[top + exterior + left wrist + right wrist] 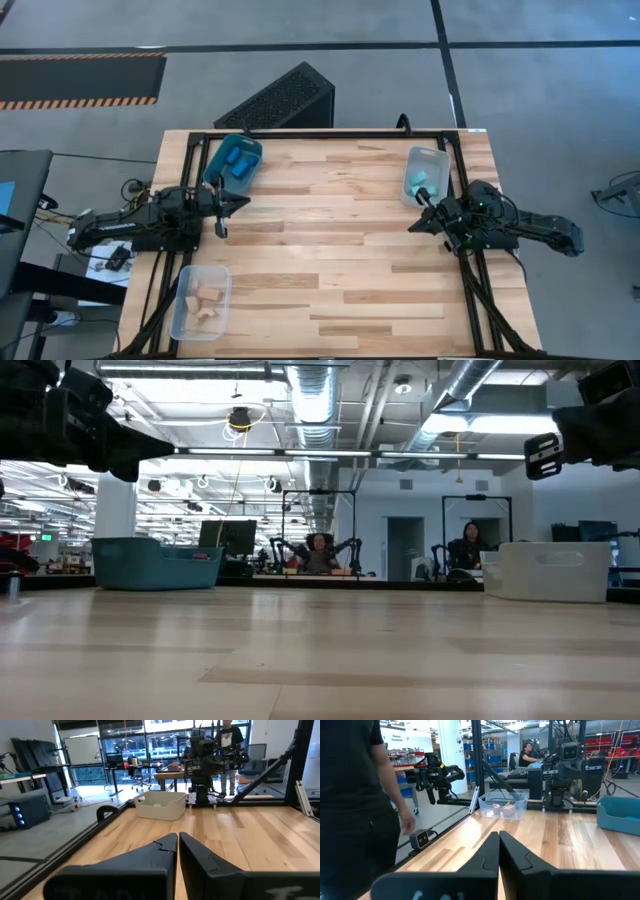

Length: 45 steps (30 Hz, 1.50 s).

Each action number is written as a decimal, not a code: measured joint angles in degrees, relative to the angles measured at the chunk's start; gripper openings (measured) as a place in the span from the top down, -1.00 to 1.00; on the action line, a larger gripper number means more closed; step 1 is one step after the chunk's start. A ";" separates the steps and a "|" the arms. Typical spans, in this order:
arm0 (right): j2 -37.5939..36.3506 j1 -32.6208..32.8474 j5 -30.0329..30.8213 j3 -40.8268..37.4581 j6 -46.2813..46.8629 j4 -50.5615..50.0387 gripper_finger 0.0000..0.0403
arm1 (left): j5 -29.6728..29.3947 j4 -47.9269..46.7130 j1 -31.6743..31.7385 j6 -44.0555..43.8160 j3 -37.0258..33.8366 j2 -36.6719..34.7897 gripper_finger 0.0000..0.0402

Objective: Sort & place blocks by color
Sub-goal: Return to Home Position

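Dark blue blocks lie in a teal bin at the far left of the table. Light cyan blocks lie in a whitish bin at the far right. Tan wood blocks lie in a clear bin at the near left; they also show in the right wrist view. My left gripper is shut and hovers by the table's left edge, just on the near side of the teal bin. My right gripper is shut and hovers by the right edge, just on the near side of the cyan blocks' bin.
The middle of the wooden table is bare planks. A black frame rail runs round the table's edges. A person stands close beside the table in the right wrist view. Other people are farther off in the room.
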 joint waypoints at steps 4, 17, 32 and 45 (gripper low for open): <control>0.00 0.00 0.00 0.00 0.00 -0.04 0.85 | 0.00 0.00 0.00 0.01 0.00 0.00 0.96; 0.00 0.00 -0.02 0.00 0.04 -0.17 0.86 | 0.04 0.00 0.00 -0.09 -0.02 0.00 0.96; 0.00 0.00 -0.04 0.00 0.06 -0.19 0.84 | 0.05 -0.01 0.00 -0.19 -0.02 0.00 0.96; 0.00 0.00 -0.04 0.00 0.07 -0.19 0.83 | 0.04 0.00 -0.02 -0.20 -0.02 0.00 0.96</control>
